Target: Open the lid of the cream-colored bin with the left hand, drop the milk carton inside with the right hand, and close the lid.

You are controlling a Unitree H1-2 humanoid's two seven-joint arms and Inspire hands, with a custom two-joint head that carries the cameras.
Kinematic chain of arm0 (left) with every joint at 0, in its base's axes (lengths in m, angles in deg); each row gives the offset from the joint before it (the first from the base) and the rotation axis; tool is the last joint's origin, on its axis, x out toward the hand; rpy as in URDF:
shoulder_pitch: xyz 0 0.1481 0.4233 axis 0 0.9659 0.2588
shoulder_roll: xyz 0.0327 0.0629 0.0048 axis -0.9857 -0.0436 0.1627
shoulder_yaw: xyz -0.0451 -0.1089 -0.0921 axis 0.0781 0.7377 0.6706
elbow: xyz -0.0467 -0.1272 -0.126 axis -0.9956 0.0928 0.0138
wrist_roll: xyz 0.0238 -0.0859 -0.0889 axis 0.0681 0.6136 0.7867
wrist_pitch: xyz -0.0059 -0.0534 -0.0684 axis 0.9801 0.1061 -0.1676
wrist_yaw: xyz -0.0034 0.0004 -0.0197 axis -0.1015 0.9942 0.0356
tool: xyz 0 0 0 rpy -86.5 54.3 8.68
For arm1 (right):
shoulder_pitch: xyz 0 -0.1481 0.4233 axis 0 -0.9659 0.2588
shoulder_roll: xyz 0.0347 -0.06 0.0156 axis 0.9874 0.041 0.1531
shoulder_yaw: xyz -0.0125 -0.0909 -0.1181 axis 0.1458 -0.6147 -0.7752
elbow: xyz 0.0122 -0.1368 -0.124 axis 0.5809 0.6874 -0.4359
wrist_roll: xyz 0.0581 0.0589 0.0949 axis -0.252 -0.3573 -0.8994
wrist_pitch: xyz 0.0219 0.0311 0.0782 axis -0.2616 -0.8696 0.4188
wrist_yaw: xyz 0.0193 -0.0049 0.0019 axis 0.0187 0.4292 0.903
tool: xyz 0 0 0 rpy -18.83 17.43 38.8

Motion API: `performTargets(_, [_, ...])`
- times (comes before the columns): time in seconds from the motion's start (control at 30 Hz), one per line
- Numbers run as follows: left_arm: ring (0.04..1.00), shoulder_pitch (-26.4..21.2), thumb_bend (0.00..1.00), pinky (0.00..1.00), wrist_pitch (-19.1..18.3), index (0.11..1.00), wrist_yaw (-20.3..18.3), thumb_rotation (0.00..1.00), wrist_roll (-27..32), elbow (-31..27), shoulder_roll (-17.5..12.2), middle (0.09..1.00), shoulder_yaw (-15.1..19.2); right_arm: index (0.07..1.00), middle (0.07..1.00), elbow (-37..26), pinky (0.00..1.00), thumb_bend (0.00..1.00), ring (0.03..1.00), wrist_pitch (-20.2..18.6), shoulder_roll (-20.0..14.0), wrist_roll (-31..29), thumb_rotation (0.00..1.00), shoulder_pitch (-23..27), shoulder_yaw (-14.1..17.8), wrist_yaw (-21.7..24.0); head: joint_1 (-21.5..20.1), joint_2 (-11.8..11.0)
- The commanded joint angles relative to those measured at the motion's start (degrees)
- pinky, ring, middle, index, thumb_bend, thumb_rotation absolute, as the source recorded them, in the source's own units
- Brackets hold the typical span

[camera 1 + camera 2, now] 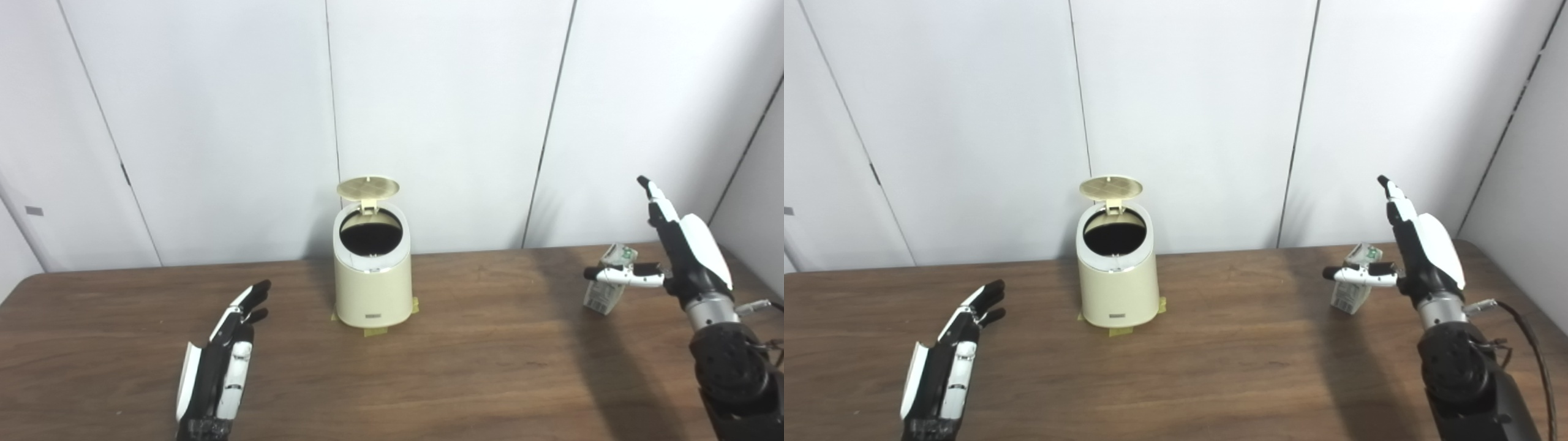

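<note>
Left eye view: bin (372,275) is seen at frame centre on the table (490,367), lid (368,188) already tipped up and back, dark opening exposed. Tape bits are seen at the bin's base.

Left hand (223,361) is held at lower left, fingers extended and spread, nothing gripped, well apart from the bin.

Right hand (677,251) is raised at the right edge. Carton (606,278) is seen behind the thumb, not pinched; the fingers are pointed up and the hand is open. The carton is resting on the table.

Step judged: lid opening done, carton pickup/transfer still to be done. Carton is well apart from the bin, to its right.

Next move calls for the carton to be grasped, carried leftward and raised above the rim, centred over the opening, then released. Opening looks only moderately wider than the carton, so alignment matters. Lid closing is left for after.
</note>
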Motion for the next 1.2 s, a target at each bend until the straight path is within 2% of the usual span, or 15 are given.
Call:
performTargets(0.0, [0.883, 2.33, 0.34, 0.83, 2.53, 0.86, 0.55, 0.98, -2.15, 3.0, -0.7, 0.887, 0.3, 1.0, 1.0, 1.41, 0.86, 0.94, 1.0, 1.91, -1.97, 0.67, 0.23, 2.87, 0.14, -2.02, -0.02, 0.05])
performTargets(0.2, [0.888, 2.76, 0.34, 0.83, 1.87, 0.86, 0.23, 0.96, -1.8, 2.02, -0.59, 0.891, 0.37, 1.0, 1.0, 9.29, 0.85, 0.94, 0.999, 4.06, -3.19, 2.1, 0.28, 3.71, -1.29, -5.21, 0.07, 0.15])
performTargets(0.33, [0.889, 3.01, 0.33, 0.83, 1.51, 0.862, 0.09, 0.97, -2.25, 1.43, -0.77, 0.89, 0.38, 1.0, 1.0, 14.24, 0.98, 0.97, 1.0, 7.43, -4.5, 4.69, 0.33, 4.24, -3.16, -9.29, 0.14, 0.2])
performTargets(0.43, [0.887, 2.86, 0.32, 0.83, 2.38, 0.86, 0.01, 0.96, -1.82, 2.08, -0.97, 0.886, 0.46, 1.0, 1.0, 15.83, 1.0, 1.0, 1.0, 8.7, -5.2, 6.74, 0.35, 4.38, -4.67, -11.76, 0.0, 0.25])
performTargets(0.53, [0.889, 2.84, 0.32, 0.83, 2.15, 0.86, 0.1, 0.97, -2.25, 2.13, -1.01, 0.888, 0.55, 1.0, 1.0, 17.92, 1.0, 1.0, 1.0, 9.43, -4.96, 5.87, 0.35, 4.95, -4.96, -12.46, 0.12, 0.22])
performTargets(0.63, [0.884, 2.93, 0.32, 0.83, 1.96, 0.856, 0.23, 0.96, -2.36, 1.8, -0.77, 0.883, 0.61, 0.992, 1.0, 21.01, 0.95, 1.0, 1.0, 11.09, -3.66, 1.2, 0.35, 5.79, -3.28, -11.8, 0.12, 0.2])
performTargets(0.77, [0.895, 3.14, 0.33, 0.84, 1.02, 0.862, -0.37, 0.94, -1.63, 1.32, -0.84, 0.891, 0.51, 0.996, 1.0, 24.38, 0.92, 1.0, 0.998, 11.74, -1.94, -5.62, 0.41, 6.97, -0.89, -10.28, 0.07, 0.22])
performTargets(0.83, [0.891, 3.07, 0.33, 0.83, 1.37, 0.86, -0.41, 0.93, -1.89, 1.57, -0.96, 0.889, 0.52, 0.986, 0.988, 25.39, 0.87, 1.0, 0.959, 12.02, -0.65, -10.07, 0.41, 7.52, 0.99, -9.24, 0.07, 0.22])
performTargets(0.97, [0.889, 3.1, 0.33, 0.83, 1.33, 0.859, -0.42, 0.92, -1.84, 1.67, -0.85, 0.888, 0.61, 0.967, 0.938, 26.79, 0.85, 1.0, 0.924, 11.46, 1.04, -16.9, 0.45, 8.45, 3.66, -6.43, 0.23, 0.24])
performTargets(1.07, [0.886, 3.09, 0.32, 0.83, 1.56, 0.856, -0.26, 0.92, -1.95, 1.83, -0.77, 0.884, 0.65, 0.954, 0.908, 28.28, 0.76, 1.0, 0.867, 12.04, 1.44, -19.77, 0.47, 9.12, 4.47, -5.35, 0.23, 0.24])
performTargets(1.17, [0.877, 2.96, 0.31, 0.81, 2.27, 0.849, 0.1, 0.91, -2.67, 2.27, -0.87, 0.876, 0.76, 0.933, 0.867, 29.05, 0.74, 1.0, 0.824, 11.51, 1.21, -20.39, 0.55, 9.72, 4.06, -4.96, 0.27, 0.23])
